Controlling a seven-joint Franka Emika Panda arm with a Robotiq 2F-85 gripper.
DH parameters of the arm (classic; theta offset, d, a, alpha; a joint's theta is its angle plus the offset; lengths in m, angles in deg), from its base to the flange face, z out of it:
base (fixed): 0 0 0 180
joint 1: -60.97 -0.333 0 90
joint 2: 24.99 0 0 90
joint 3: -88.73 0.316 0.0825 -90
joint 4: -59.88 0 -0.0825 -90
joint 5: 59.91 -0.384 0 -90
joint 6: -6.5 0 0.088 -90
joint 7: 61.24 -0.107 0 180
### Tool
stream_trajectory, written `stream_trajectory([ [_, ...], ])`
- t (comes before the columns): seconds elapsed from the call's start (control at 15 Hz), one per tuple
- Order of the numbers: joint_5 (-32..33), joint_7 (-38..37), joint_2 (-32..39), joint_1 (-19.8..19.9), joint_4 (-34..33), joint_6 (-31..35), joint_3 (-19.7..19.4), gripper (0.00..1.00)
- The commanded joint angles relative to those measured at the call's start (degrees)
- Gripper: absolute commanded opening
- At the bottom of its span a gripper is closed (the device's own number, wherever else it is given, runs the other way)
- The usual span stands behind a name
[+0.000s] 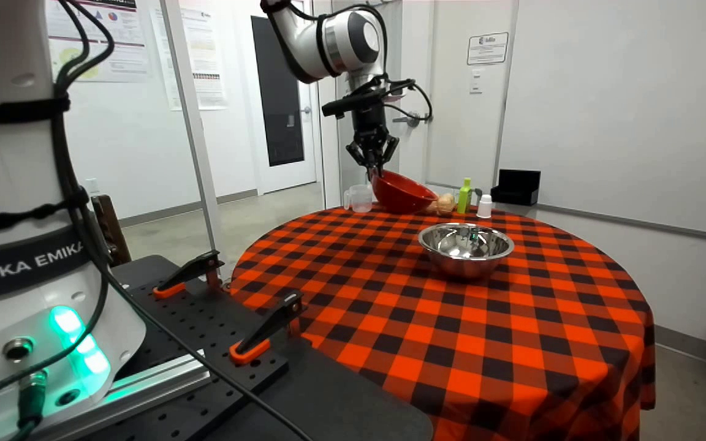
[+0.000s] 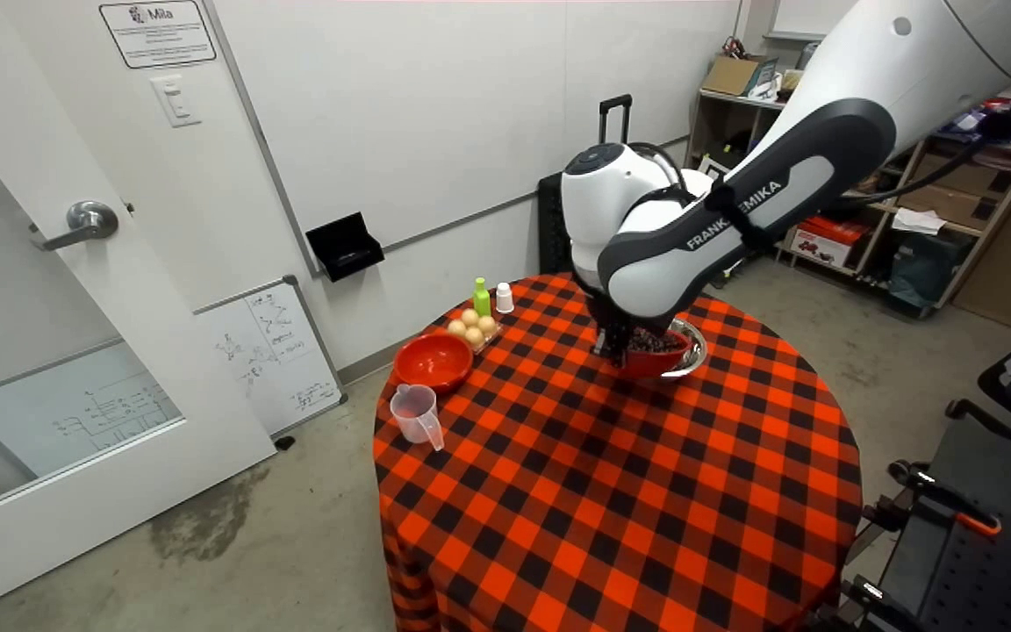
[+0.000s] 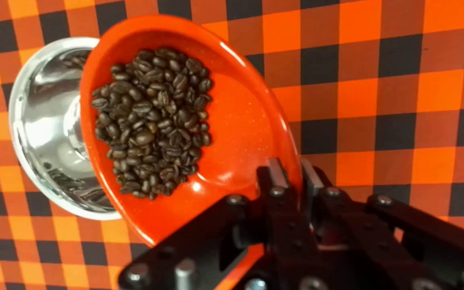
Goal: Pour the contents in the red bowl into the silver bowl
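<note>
Pincer (image 3: 295, 174) tight on red bowl (image 3: 236, 129), "EMIKA" arm (image 2: 804, 180), sign (image 2: 161, 37) apparently "Mila".

The base (image 1: 16, 177) stands off the left edge of the desk (image 1: 426, 331) in an exterior view, its lights (image 1: 85, 344) glowing green. In an exterior view the arm (image 2: 777, 189) slants down from the upper right, over the desk's right edge, and bends at the wrist (image 2: 606, 211). Below it the hand (image 3: 295, 177) points downward above the desk, toward the far edge there. Both fingers (image 3: 277, 173) stand side by side, pinched almost together.
</note>
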Motion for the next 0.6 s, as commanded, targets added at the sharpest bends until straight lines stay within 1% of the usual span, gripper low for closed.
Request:
stream_trajectory([
  [0.0,7.2,-3.6,2.0,-5.0,-3.4,-4.4,0.4,0.03],
  [0.2,10.6,-4.5,4.3,-7.6,-5.9,-5.2,1.3,0.03],
  [0.4,15.0,-6.8,8.2,-9.6,-8.5,-2.5,0.5,0.03],
  [0.47,15.9,-7.3,9.7,-9.7,-9.3,-0.6,0.4,0.03],
  [0.53,15.1,-7.3,11.5,-9.1,-10.4,0.4,0.7,0.03],
])
